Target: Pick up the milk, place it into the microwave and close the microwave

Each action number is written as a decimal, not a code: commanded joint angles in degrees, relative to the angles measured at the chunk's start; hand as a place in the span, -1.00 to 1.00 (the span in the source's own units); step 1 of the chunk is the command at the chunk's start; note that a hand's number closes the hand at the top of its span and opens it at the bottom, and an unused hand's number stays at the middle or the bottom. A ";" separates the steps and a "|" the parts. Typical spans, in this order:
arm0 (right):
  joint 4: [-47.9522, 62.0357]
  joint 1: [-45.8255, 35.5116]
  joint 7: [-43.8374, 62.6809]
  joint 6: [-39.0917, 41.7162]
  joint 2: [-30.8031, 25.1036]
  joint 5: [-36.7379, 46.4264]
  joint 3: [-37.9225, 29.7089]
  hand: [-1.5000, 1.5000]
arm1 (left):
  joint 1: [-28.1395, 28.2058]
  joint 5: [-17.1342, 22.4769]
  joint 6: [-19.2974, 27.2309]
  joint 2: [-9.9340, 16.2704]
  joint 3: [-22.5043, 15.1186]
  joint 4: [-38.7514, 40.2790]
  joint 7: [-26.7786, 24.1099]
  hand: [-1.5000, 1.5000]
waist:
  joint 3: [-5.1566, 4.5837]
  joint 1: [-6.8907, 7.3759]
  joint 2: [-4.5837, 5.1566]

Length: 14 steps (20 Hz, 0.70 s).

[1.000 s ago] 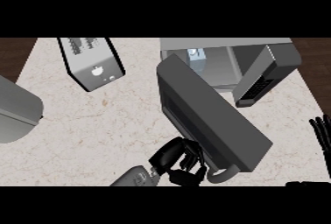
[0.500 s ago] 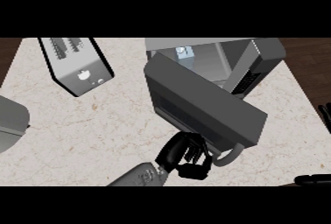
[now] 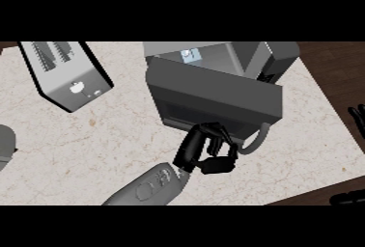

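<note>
left black hand (image 3: 206, 152) with curled fingers pressed on the dark grey microwave door (image 3: 214, 99), holding nothing | right hand (image 3: 357, 116) at right edge, fingers cannot be judged | grey open microwave (image 3: 235, 55) holds small white-blue milk carton (image 3: 189, 54) inside, well apart from left hand | silver toaster (image 3: 68, 75) far left

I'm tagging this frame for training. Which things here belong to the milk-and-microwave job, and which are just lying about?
Job: microwave; its door; milk inside; left hand against the door.
Lying about: toaster; grey object at left edge; right hand resting at right edge.
</note>
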 commanded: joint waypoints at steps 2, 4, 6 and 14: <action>-1.33 -1.48 1.04 3.37 -1.90 -3.04 0.13 -1.00 | -4.53 6.57 1.95 -0.25 3.69 0.19 -2.52 1.00 | 0.03 -2.06 0.80; -1.96 -1.94 2.15 3.59 -2.54 -3.70 0.37 -1.00 | -6.35 8.29 2.01 -0.25 4.58 1.45 -2.91 1.00 | 0.07 -2.91 1.06; -2.81 -2.98 3.44 3.26 -3.01 -4.45 0.38 -1.00 | -7.65 10.15 2.06 -0.26 5.54 2.83 -3.13 1.00 | 0.04 -3.44 1.36; -3.35 -4.74 6.19 4.65 -6.27 -7.21 -0.75 -1.00 | -14.07 15.42 1.58 -0.27 9.91 9.65 -5.59 1.00 | 0.24 -4.04 2.07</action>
